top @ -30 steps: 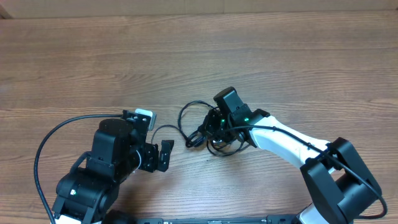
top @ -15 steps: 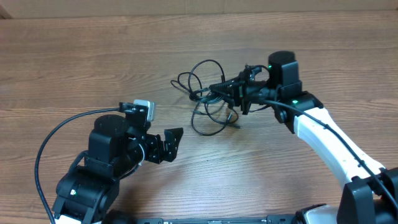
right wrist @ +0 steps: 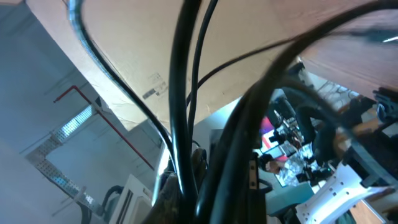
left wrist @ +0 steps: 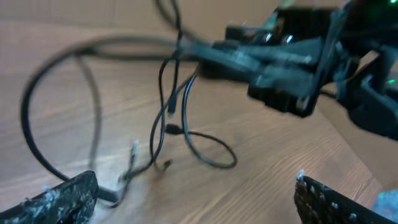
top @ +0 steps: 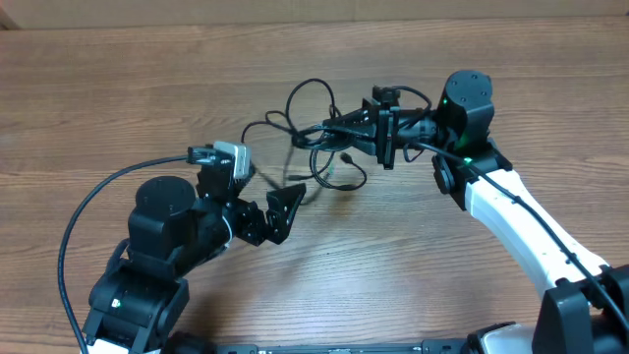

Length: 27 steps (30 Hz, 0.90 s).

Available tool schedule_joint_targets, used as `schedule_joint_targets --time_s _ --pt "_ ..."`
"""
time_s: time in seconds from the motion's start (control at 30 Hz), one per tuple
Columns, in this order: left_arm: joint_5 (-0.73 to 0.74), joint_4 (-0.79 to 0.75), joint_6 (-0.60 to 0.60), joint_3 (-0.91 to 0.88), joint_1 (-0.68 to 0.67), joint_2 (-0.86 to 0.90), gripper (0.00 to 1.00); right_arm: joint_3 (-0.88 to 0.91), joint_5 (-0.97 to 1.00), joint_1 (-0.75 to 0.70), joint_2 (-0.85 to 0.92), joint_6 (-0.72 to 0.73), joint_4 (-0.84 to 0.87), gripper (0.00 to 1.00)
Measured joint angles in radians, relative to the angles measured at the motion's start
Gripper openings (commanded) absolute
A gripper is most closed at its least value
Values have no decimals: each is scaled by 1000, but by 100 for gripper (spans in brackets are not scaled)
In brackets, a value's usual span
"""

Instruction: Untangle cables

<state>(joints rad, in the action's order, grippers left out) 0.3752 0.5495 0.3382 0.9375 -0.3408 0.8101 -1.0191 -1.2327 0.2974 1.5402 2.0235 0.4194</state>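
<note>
The cables (top: 314, 138) are a bunch of thin black cords, lifted above the wooden table (top: 147, 88) by my right gripper (top: 339, 131), which is shut on them. Loops and plug ends hang down from it (left wrist: 180, 124). In the right wrist view the cords (right wrist: 186, 112) run straight up between the fingers. My left gripper (top: 277, 211) is open and high over the table, below and left of the hanging loops. In the left wrist view its two fingers (left wrist: 193, 196) are wide apart, with a cable strand lying by the left finger.
The thick black wire of the left arm (top: 84, 216) arcs over the table at the left. The back edge of the table (top: 295, 22) runs along the top.
My right gripper has lifted the cable bunch up and away from the table and turned sideways. My left gripper has moved right and forward toward the hanging loops.
</note>
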Motion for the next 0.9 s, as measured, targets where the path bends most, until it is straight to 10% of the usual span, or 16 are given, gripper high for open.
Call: schedule_joint_targets --time_s 0.9 --pt "-43 -256 -52 0 0 125 100 0 -80 6 0 0 14 4"
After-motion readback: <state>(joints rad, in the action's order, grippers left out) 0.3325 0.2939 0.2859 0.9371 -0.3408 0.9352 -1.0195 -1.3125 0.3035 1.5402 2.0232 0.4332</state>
